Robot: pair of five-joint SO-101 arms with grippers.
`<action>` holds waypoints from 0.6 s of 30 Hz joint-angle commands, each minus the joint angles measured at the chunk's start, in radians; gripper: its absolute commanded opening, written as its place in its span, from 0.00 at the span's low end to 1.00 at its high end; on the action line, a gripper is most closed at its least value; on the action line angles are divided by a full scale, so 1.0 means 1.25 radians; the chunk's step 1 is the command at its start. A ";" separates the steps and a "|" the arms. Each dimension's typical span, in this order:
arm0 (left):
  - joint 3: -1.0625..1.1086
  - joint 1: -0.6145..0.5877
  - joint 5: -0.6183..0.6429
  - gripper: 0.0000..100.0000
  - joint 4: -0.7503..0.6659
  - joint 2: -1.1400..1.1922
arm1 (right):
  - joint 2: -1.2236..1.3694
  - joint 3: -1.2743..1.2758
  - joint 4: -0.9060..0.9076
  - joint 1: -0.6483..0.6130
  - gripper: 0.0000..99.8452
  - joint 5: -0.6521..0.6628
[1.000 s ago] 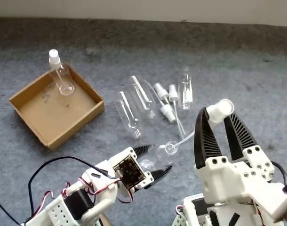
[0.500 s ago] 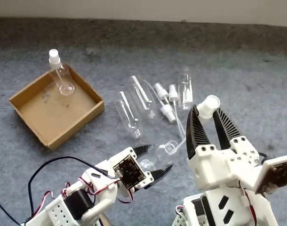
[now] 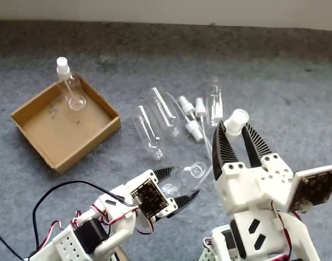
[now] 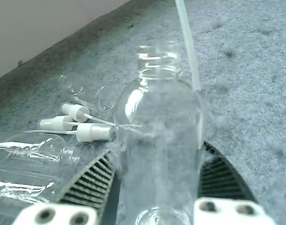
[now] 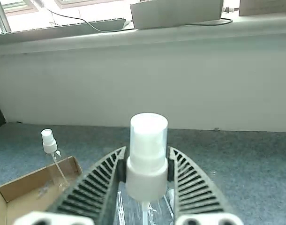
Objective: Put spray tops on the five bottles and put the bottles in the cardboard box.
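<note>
Clamping the white spray top (image 5: 147, 140), your right gripper (image 3: 232, 129) slants its tube (image 4: 186, 42) beside the clear plastic bottle (image 4: 157, 140) your left gripper (image 3: 185, 182) clasps.

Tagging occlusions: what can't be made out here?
- Tube of the top: right wrist view, cut off by the edge.
- Bottle base: left wrist view, cut off by the edge.
- Box: right wrist view, partly behind the jaws.
- Loose bottles: high view, clear glass, outlines faint.

A grey, carpet-like cloth (image 3: 275, 81) covers the table. An open cardboard box (image 3: 90, 145) sits on it off to one side. Near the middle lie what look like three clear bottles (image 3: 147, 130) on their sides, with three white spray tops (image 3: 194, 130) loose among them.
</note>
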 commanded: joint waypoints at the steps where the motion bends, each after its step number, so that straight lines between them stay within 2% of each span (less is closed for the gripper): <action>1: 0.018 -0.007 -0.004 0.03 -0.002 -0.004 | -0.002 -0.080 -0.018 -0.006 0.08 -0.001; 10: 0.018 -0.007 -0.004 0.03 -0.001 -0.004 | -0.002 -0.176 -0.013 -0.006 0.08 -0.001; 15: 0.018 -0.007 -0.004 0.03 -0.001 -0.004 | -0.002 -0.170 -0.013 -0.006 0.08 0.097; 18: 0.018 -0.007 -0.004 0.03 -0.001 -0.004 | -0.002 -0.169 -0.012 -0.006 0.08 0.098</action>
